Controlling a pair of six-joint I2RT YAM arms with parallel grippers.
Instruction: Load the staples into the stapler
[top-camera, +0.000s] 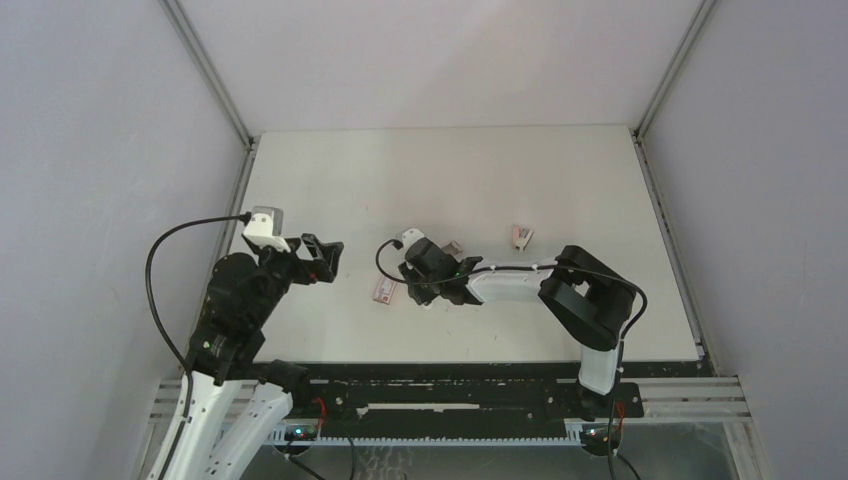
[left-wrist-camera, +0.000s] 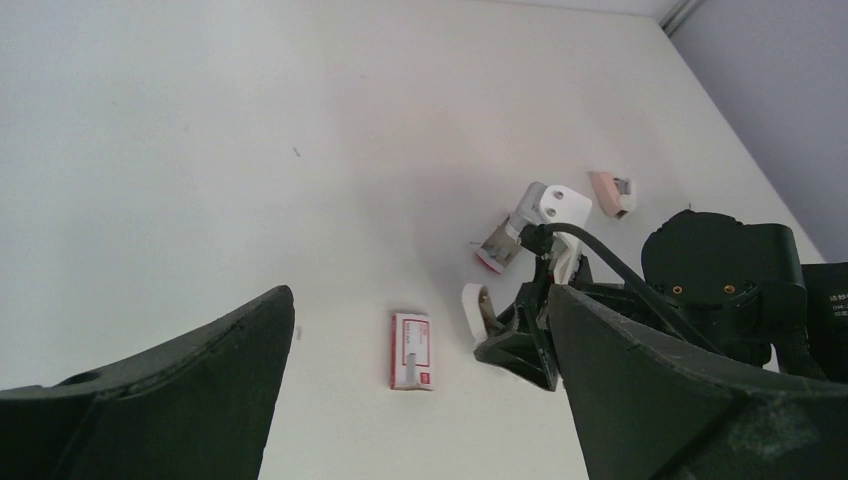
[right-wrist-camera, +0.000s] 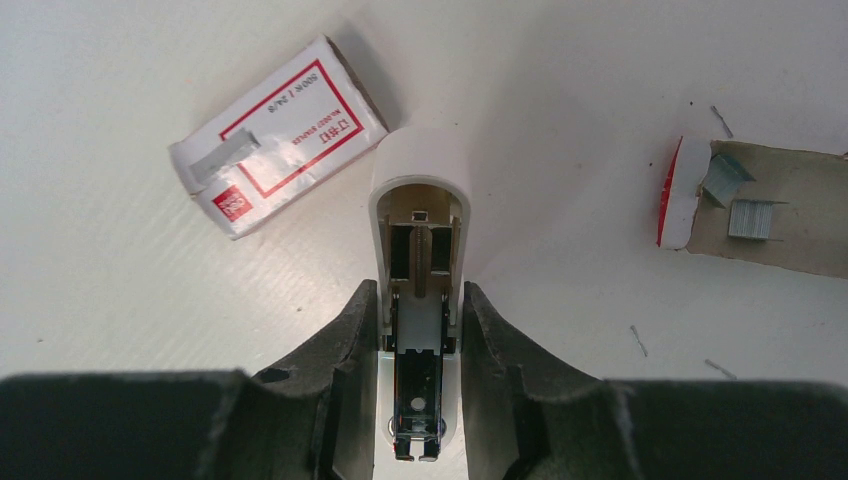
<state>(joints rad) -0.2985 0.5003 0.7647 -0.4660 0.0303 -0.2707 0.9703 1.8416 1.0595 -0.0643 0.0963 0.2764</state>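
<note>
The white stapler (right-wrist-camera: 420, 190) lies on the table with its lid swung open and the dark magazine channel (right-wrist-camera: 418, 385) exposed. My right gripper (right-wrist-camera: 418, 292) is shut on its sides at the hinge. The stapler also shows in the top view (top-camera: 428, 300) and in the left wrist view (left-wrist-camera: 472, 310). A red-and-white staple box (right-wrist-camera: 280, 130) lies just left of the stapler, also in the top view (top-camera: 384, 290). An open cardboard tray (right-wrist-camera: 790, 240) holds two loose staple strips (right-wrist-camera: 755, 217). My left gripper (top-camera: 325, 258) is open and empty, above the table left of the box (left-wrist-camera: 412, 350).
A small pink-and-grey object (top-camera: 522, 237) lies on the table right of the tray, also in the left wrist view (left-wrist-camera: 612, 192). A few single loose staples (right-wrist-camera: 636, 340) lie near the stapler. The right arm (top-camera: 520, 282) stretches across the table's near middle.
</note>
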